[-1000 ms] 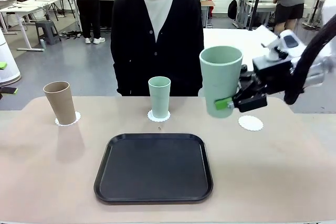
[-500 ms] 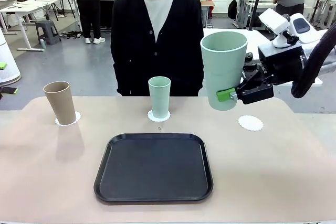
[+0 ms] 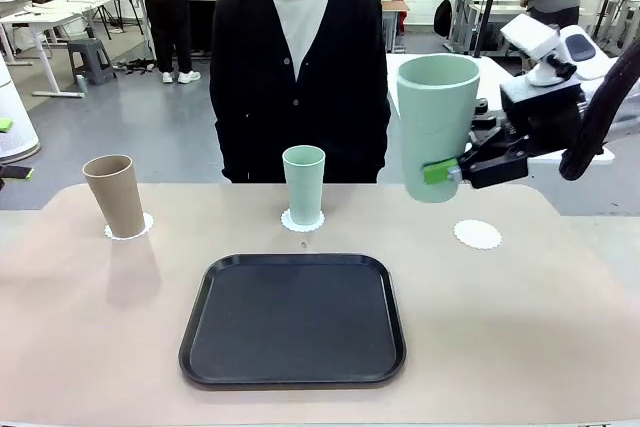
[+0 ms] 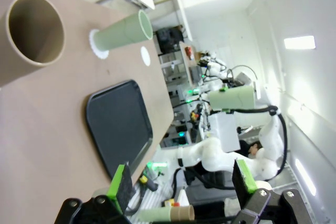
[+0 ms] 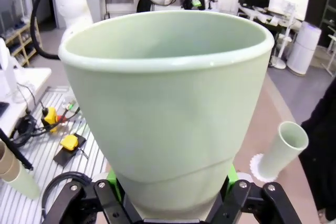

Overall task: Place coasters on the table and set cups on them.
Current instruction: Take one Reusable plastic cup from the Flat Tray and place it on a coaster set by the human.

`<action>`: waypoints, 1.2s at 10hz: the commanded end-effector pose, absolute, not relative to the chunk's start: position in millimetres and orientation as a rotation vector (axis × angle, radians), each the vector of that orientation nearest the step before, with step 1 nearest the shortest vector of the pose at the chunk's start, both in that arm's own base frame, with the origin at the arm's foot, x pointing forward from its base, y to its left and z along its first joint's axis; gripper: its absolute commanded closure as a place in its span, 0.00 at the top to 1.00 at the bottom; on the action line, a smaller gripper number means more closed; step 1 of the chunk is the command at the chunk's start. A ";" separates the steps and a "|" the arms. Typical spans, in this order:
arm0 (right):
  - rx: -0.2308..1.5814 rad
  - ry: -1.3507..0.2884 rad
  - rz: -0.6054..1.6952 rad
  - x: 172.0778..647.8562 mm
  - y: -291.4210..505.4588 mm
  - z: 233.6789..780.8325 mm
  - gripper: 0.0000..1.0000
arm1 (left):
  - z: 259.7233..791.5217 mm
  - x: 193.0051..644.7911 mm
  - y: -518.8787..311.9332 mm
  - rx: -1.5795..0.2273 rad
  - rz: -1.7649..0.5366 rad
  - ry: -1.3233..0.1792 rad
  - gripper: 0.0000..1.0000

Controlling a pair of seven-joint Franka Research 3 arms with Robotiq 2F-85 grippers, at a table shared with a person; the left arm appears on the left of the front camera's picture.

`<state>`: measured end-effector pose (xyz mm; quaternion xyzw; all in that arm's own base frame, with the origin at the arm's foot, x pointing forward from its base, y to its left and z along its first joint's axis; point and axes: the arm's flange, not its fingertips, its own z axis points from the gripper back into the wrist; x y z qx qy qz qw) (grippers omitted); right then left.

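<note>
A tan cup [image 3: 113,194] stands on a coaster [image 3: 130,230] at the table's [image 3: 540,327] far left. A small mint cup [image 3: 303,183] stands on a second coaster [image 3: 302,222] at the far middle. A third coaster [image 3: 477,234] lies bare at the right. My right gripper [image 3: 445,169] is shut on a mint cup [image 3: 434,127], held upright in the air just left of and above the bare coaster. In the right wrist view this cup [image 5: 168,108] sits between the green pads [image 5: 113,178]. The left gripper [image 4: 182,179] is open with nothing between its fingers.
A black tray [image 3: 293,319] lies bare at the near middle of the table. A person in a dark cardigan [image 3: 298,77] stands at the far edge behind the middle cup. The left wrist view shows the tan cup [image 4: 29,35] and the tray [image 4: 119,124].
My right gripper has carried the mint cup up and a little to the right, and the cup has stayed about upright. Nothing else has moved.
</note>
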<state>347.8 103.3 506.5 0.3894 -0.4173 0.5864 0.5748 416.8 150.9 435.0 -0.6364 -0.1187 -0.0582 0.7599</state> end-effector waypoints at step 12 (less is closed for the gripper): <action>0.920 -0.964 1.149 488.9 -85.4 489.3 0.81 | 436.2 415.9 150.9 -1.387 -0.128 -0.264 1.00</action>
